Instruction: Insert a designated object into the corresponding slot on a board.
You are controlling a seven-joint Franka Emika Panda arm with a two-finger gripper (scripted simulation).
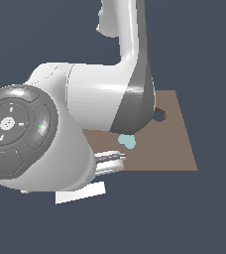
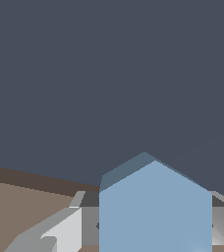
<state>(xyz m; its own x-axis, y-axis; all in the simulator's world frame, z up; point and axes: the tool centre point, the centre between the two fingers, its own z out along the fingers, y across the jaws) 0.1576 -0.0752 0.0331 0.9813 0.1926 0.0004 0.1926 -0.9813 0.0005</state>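
We see our end effector (image 2: 153, 231) clamped on the blue block (image 2: 155, 211), a finger (image 2: 60, 231) on each side, above the board (image 1: 174, 144). The slot (image 1: 158, 116) lies toward the exterior view's right of the arm, near the board's far edge, so we judge the block must travel that way.

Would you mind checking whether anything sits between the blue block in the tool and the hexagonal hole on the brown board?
The flat blue hexagonal block sits between the tool's fingers. The arm hides the path to the dark hexagonal slot on the brown board, so I cannot tell.
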